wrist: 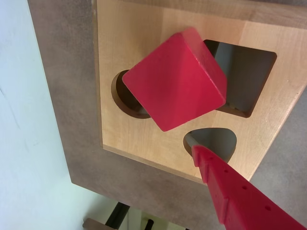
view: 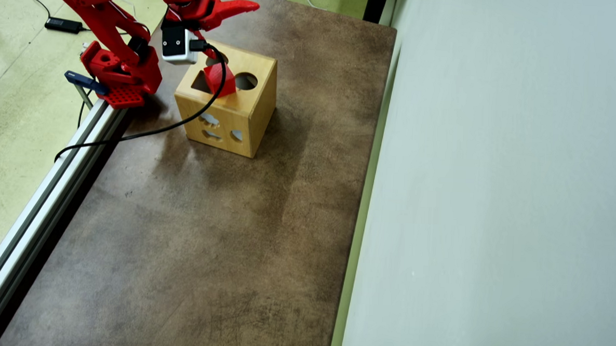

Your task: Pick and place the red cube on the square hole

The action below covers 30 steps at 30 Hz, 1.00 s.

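Overhead view first: the gripper (view: 232, 32) hangs above the back of the wooden box (view: 237, 119) with its jaws spread wide, one pointing off over the bench (view: 207, 215) and the other reaching down towards the box top. It's gripping nothing. In the wrist view only one red finger (wrist: 230, 187) shows, and there's clear daylight between its tip and the red cube (wrist: 175, 79).

And look where that cube sits! It's on the box top, lying flat on one face and twisted roughly diagonal to the square hole (wrist: 249, 76). It overlaps the hole's near side, with the round hole (wrist: 123, 98) just beside it on the other flank. So it isn't in yet.

As for handling, I'd judge it a light, rigid block, likely painted wood. The faces are matte, the edges crisp, and there's nothing fragile about it. The flat faces should give decent friction, so pinch it on two opposite faces, never corner to corner. The hole looks only slightly bigger than the cube, so it'll want squaring up to drop through.

The box is pale, smooth-sanded wood with visible grain, dark inside its cut-outs. There's a rounded heart-like opening (wrist: 216, 141) near the finger, and smaller shapes are cut in the side wall. The bench is mottled brown and matte.
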Tool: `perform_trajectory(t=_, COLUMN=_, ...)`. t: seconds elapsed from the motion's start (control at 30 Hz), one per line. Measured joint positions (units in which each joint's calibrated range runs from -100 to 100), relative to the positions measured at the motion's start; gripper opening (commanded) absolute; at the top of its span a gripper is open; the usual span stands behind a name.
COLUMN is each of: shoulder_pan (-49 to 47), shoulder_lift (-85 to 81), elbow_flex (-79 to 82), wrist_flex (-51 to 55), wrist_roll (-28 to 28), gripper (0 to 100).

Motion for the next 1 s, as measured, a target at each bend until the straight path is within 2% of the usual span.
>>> perform_trajectory(t=0.33, shoulder_pan=0.50, shoulder_lift=-5.08, elbow_flex=0.00, wrist_flex=0.00, wrist_roll=0.00, gripper=83)
perform_trajectory(t=0.47, shoulder_pan=4.24, shoulder_lift=-5.08, elbow_flex=0.00, wrist_flex=-1.05, wrist_roll=0.00, gripper=83)
perform_trajectory(t=0.73, shoulder_pan=7.33, shoulder_lift=-0.93, elbow_flex=0.00, wrist_flex=-18.16, wrist_roll=0.00, gripper=83)
perform_trajectory(t=1.0, shoulder_pan=7.26, shoulder_lift=6.53, elbow_flex=0.00, wrist_flex=-21.63, wrist_roll=0.00, gripper=83)
